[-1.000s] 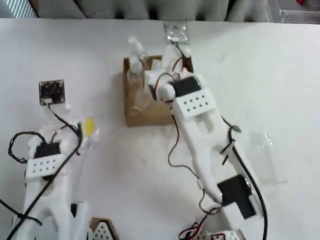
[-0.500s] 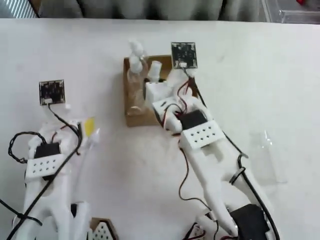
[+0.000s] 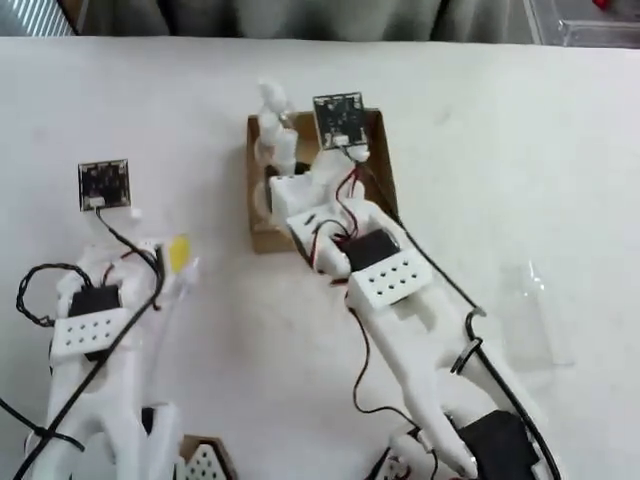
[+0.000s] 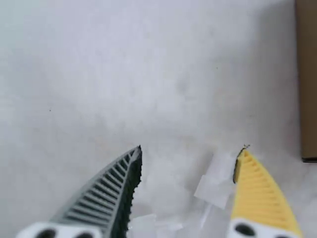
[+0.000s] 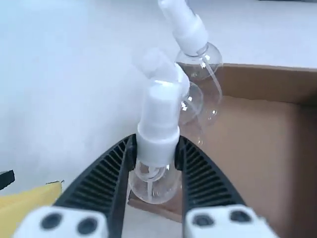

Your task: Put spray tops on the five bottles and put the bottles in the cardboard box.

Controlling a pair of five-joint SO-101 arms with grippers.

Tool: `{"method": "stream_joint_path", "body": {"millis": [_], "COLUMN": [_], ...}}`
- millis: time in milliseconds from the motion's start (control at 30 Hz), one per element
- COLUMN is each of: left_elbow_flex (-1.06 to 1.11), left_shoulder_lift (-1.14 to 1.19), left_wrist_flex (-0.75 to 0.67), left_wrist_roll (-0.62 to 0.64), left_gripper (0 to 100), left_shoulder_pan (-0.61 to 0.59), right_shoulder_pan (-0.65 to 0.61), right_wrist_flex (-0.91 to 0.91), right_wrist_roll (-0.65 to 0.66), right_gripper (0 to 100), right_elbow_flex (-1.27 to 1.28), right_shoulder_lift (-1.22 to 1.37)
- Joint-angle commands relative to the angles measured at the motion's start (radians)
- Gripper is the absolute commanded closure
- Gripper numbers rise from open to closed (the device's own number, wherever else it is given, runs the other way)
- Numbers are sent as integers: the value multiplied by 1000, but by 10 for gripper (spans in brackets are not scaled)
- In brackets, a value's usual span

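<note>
Moved since a second ago: my right arm has drawn back toward its base. Its wrist camera board was past the far end of the cardboard box (image 3: 262, 238) and now sits over the box. My left arm is unchanged.

Item 1, right gripper (image 5: 156, 141): clamped on the held bottle (image 5: 157, 116). My two black ribbed fingers (image 5: 111, 173) press either side of the white collar just under the spray head. The bottle stands nearly upright, and its clear round body hangs below my fingers at the near corner of the box. I cannot tell whether it touches the box floor.

Item 2, two other bottles (image 5: 190, 37): both are clear with white spray tops. They lean at the box's far wall beyond the one I hold, close together, with the farther one tilted outward over the rim. From above they show as white tops at the box's far left corner (image 3: 270, 105).

Item 3, left gripper (image 4: 191, 148): fingers apart, one grey and one yellow, holding nothing. It sits low over the white table (image 4: 99, 64), well apart from the box, whose brown edge shows off to one side. Small clear scraps (image 4: 213, 181) lie on the table between my fingertips.

Item 4, clear item (image 3: 530, 290): lies on the table beside my right arm, too faint to identify.
</note>
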Motion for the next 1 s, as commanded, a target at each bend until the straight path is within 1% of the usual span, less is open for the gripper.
{"method": "stream_joint_path", "body": {"millis": [0,67,167,367,433,500,600,733,967], "left_elbow_flex": [2,2,2,2,2,2,2,2,3], "left_shoulder_lift": [-21,-21,-21,-21,-21,-21,-21,-21,-19], "left_wrist_flex": [-25,-25,-25,-26,-26,-26,-26,-26,-26], "left_wrist_roll": [-14,-14,-14,-14,-14,-14,-14,-14,-14], "left_gripper": [710,710,710,710,710,710,710,710,710], "left_shoulder_pan": [13,13,13,15,15,15,15,15,15], "right_shoulder_pan": [-22,-28,-31,-31,-33,-33,-39,-67,-65], "right_wrist_flex": [-117,-189,-248,-255,-268,-317,-414,-479,-487], "right_wrist_roll": [75,81,83,91,152,193,207,272,276], "right_gripper": [983,983,983,983,983,983,983,983,981], "right_elbow_flex": [40,75,103,103,106,129,181,224,229], "right_shoulder_lift": [-33,-33,-33,-25,-24,-25,-31,-31,-24]}}
